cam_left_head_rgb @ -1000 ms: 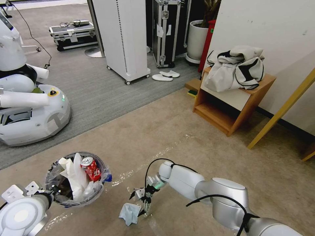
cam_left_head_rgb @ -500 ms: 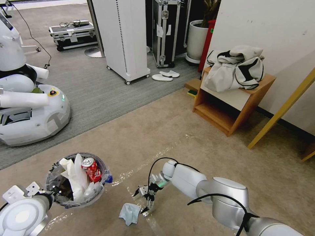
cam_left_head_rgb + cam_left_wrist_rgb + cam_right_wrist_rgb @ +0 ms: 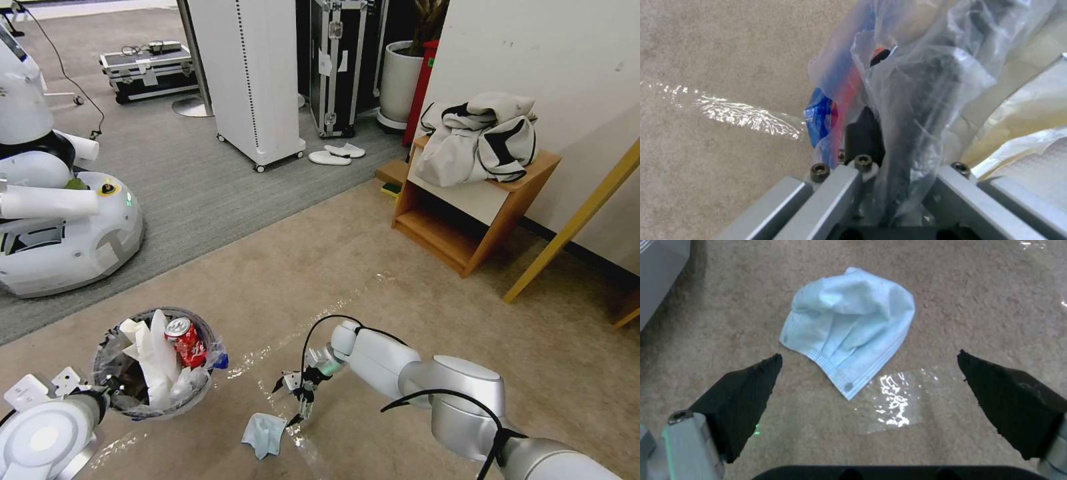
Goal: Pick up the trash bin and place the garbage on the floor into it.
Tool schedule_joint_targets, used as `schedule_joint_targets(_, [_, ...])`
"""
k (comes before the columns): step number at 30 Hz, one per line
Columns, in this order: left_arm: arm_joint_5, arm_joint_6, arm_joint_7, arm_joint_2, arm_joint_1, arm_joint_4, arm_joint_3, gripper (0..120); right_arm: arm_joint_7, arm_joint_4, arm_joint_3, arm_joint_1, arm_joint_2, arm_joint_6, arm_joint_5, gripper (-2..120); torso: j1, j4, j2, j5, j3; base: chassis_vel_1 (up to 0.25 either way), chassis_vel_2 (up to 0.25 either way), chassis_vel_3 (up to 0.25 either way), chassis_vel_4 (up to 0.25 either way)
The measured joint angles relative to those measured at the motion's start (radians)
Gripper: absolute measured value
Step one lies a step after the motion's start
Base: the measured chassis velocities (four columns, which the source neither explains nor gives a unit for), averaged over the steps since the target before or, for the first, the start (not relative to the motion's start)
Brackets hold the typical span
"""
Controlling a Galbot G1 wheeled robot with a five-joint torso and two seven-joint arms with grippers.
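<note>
Head view first: the trash bin (image 3: 155,365) sits in the lower left of the frame, lifted by the left gripper (image 3: 107,390), which I'd guess pinches the rim so the bin rides along to each bit of litter; inside it you can see a red soda can (image 3: 186,343) and some crumpled white papers (image 3: 155,360); the gripper itself is mostly tucked behind the wrist housing, so the grip is hard to read from here; lower centre, the right gripper (image 3: 298,402) hangs just above the carpet (image 3: 347,267) with the light-blue cloth (image 3: 265,434) lying flat just beside it, lower in the frame, probably lined up for a grab. Left wrist view: the clear plastic bag (image 3: 925,80) bunches across the centre and the black fingers are closed down on the liner and the bin's rim; most of the bin is cut off and the plastic blurs what's behind it. Right wrist view: the cloth sits upper centre, looks like a pleated face mask honestly; the jaws are spread wide with nothing between them, one black fingertip (image 3: 751,383) at lower left, the other at lower right, both apart from the cloth; a shiny strip of clear tape (image 3: 893,400) lies on the carpet just under the cloth's edge.
</note>
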Motion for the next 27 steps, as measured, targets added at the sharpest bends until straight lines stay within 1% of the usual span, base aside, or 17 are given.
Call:
schedule_joint_targets(13, [0.0, 0.0, 0.001, 0.001, -0.002, 0.0, 0.001, 0, 0.006, 0.0, -0.007, -0.011, 0.0, 0.0, 0.006, 100, 0.0, 0.0, 0.0, 0.0, 0.0, 0.0, 0.0, 0.0, 0.0])
schedule_joint_targets(27, [0.002, -0.003, 0.001, 0.0, -0.004, 0.001, 0.005, 0, 0.01, -0.008, -0.008, 0.008, 0.0, -0.003, 0.008, 100, 0.0, 0.0001, 0.0, 0.0, 0.0, 0.0, 0.0, 0.0, 0.0])
